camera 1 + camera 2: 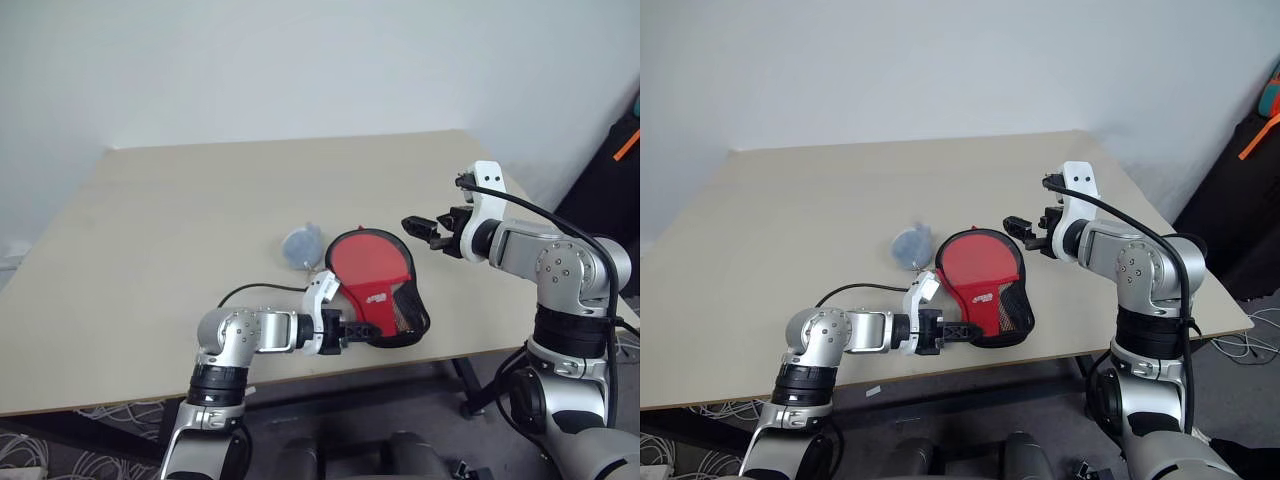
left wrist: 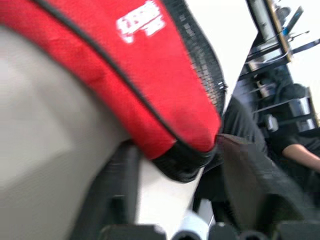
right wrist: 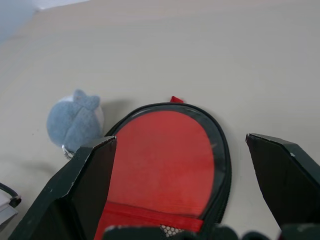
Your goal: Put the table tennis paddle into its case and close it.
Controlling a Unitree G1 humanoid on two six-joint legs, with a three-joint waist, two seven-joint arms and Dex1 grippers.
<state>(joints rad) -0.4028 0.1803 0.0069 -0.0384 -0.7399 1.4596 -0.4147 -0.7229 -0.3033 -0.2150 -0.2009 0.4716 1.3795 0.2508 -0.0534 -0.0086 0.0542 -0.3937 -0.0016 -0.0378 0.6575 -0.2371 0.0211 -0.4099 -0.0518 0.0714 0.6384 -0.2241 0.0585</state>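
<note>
Lying beside left tool, case

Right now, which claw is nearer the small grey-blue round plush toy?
Left. The left claw sits at the handle end of the black-trimmed paddle-shaped case, just below the grey-blue round plush toy. The right claw hangs open past the case's far side, farther off.

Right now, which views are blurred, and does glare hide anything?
Left wrist view: close-up smear, case and fingers soft. Right wrist view: case sharp, faint sheen on its clear half. Eye views: even light, table free of glare.
</note>
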